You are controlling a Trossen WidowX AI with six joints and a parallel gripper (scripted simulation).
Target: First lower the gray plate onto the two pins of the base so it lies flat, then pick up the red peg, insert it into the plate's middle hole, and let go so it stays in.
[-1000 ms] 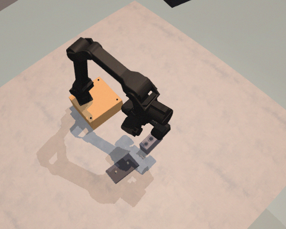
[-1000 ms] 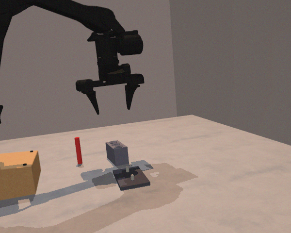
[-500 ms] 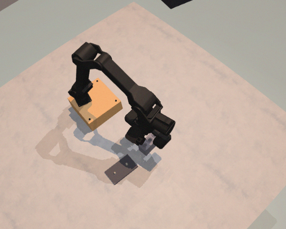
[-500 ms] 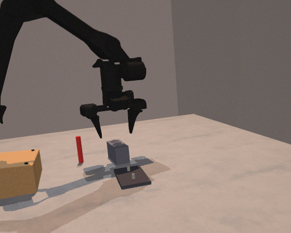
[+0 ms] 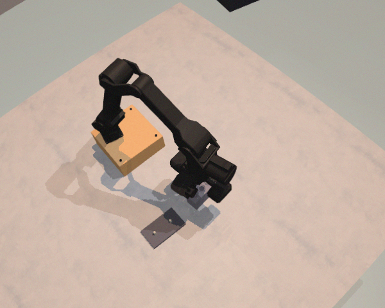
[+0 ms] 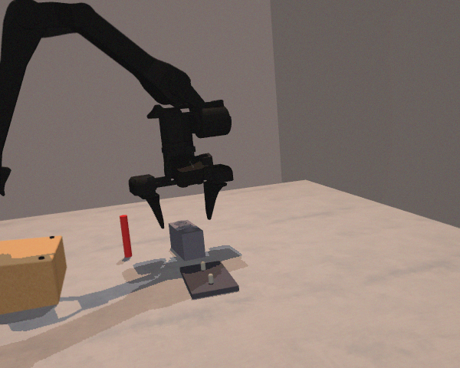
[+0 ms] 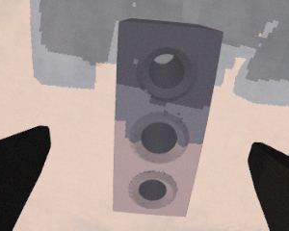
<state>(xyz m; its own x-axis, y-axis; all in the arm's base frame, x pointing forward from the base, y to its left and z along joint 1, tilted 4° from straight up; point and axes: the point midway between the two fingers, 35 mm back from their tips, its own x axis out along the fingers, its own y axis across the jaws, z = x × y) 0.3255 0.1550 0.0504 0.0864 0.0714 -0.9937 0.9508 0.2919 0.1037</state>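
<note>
The gray plate [image 5: 197, 201] [image 6: 191, 244] [image 7: 125, 166], a thick block with three holes in a row, sits on the table beside the base. My gripper [image 6: 185, 223] [image 7: 151, 144] is open and empty above it, with one fingertip on either side in the wrist view. The dark flat base [image 5: 159, 237] [image 6: 198, 284] lies on the table; its two short pale pins are bare. The red peg [image 6: 126, 236] stands upright on the table, left of the plate in the exterior view. The arm hides the peg in the top view.
An orange block [image 5: 141, 129] [image 6: 27, 273] stands by the arm's foot, left of the peg in the exterior view. The arm arches from there over the table, and its shadow falls across the plate and part of the base.
</note>
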